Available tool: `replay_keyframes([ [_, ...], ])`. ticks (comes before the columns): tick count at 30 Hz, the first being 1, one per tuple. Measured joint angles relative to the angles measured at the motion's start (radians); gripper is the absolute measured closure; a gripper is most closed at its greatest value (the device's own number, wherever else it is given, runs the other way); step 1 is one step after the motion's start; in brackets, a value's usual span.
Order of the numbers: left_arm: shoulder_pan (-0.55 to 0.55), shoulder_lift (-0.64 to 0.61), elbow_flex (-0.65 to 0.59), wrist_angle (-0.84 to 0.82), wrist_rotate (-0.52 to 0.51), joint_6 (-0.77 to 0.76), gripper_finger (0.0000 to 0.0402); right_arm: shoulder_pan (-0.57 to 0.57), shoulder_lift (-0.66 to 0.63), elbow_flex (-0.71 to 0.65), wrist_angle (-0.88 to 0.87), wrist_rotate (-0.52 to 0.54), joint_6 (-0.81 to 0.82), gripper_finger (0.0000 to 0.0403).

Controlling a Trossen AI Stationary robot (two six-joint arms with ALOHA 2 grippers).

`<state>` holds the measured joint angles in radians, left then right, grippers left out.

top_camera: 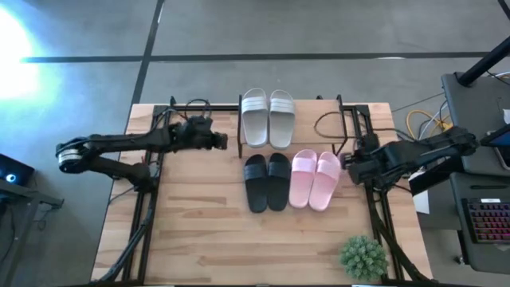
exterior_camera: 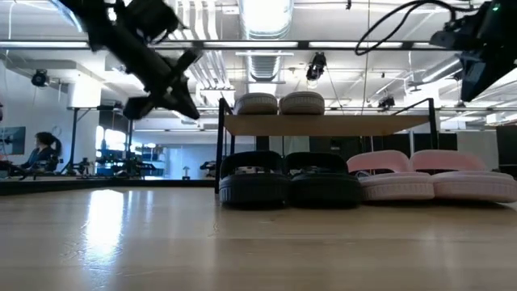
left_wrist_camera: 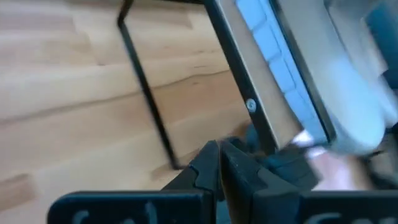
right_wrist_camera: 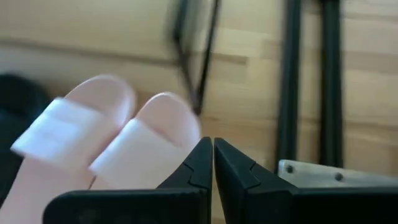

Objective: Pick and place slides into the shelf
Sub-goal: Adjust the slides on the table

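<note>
Both hands pinched shut and empty beside the low wooden shelf.
We see the left hand (top_camera: 224,141) and right hand (top_camera: 346,170) flanking the shelf (top_camera: 344,119); pale grey rubber slides (top_camera: 268,116) on top, black slides (top_camera: 267,181) and pink slides (top_camera: 315,178) on the desk (top_camera: 199,231). Unopened fingers risk shoving a slide or snagging the frame.

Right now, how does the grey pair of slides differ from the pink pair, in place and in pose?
The grey pair lies on top of the shelf; the pink pair lies on the table, in front of the shelf, beside the black pair. The grey pair lies straight; the pink pair is slightly turned. Both pairs lie side by side, straps up, and no gripper holds them.
</note>
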<state>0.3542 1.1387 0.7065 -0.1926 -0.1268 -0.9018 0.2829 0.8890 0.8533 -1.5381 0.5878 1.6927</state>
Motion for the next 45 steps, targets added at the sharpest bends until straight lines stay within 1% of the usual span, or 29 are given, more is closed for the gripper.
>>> replay_keyframes([
  [2, 0.059, 0.001, -0.061, 0.131, 0.080, -0.035, 0.0400, 0.000, -0.039, -0.002, -0.039, 0.000, 0.058, 0.0394],
  [5, 0.127, 0.004, -0.158, 0.299, 0.179, -0.101, 0.0400, 0.000, -0.108, -0.028, -0.033, 0.001, 0.093, 0.0394],
  [8, 0.158, 0.024, -0.226, 0.442, 0.235, -0.141, 0.0400, -0.001, -0.156, -0.060, -0.034, 0.027, 0.157, 0.0394],
  [10, 0.172, 0.042, -0.249, 0.459, 0.249, -0.152, 0.0400, -0.001, -0.190, -0.083, -0.032, 0.048, 0.205, 0.0394],
  [13, 0.177, 0.099, -0.256, 0.512, 0.258, -0.160, 0.0400, -0.003, -0.229, -0.107, -0.036, 0.078, 0.255, 0.0394],
  [16, 0.175, 0.177, -0.250, 0.609, 0.305, -0.162, 0.0400, -0.010, -0.243, -0.110, -0.032, 0.101, 0.263, 0.0394],
  [20, 0.176, 0.292, -0.224, 0.756, 0.319, -0.170, 0.0400, -0.013, -0.246, -0.115, -0.033, 0.105, 0.260, 0.0394],
  [22, 0.176, 0.340, -0.201, 0.805, 0.351, -0.182, 0.0400, -0.013, -0.243, -0.115, -0.032, 0.104, 0.254, 0.0394],
  [26, 0.176, 0.407, -0.165, 0.822, 0.468, -0.166, 0.0400, -0.013, -0.238, -0.115, -0.031, 0.097, 0.244, 0.0394],
  [29, 0.176, 0.426, -0.162, 0.821, 0.530, -0.133, 0.0400, -0.013, -0.238, -0.115, -0.032, 0.096, 0.244, 0.0394],
  [33, 0.176, 0.413, -0.178, 0.820, 0.588, -0.092, 0.0400, -0.013, -0.238, -0.115, -0.032, 0.094, 0.243, 0.0394],
  [37, 0.172, 0.386, -0.192, 0.821, 0.659, -0.086, 0.0400, -0.013, -0.238, -0.115, -0.032, 0.094, 0.243, 0.0394],
  [42, 0.169, 0.349, -0.228, 0.819, 0.672, -0.083, 0.0400, -0.013, -0.238, -0.115, -0.033, 0.094, 0.240, 0.0394],
  [45, 0.169, 0.316, -0.250, 0.786, 0.659, -0.057, 0.0400, -0.013, -0.238, -0.115, -0.033, 0.093, 0.241, 0.0394],
])
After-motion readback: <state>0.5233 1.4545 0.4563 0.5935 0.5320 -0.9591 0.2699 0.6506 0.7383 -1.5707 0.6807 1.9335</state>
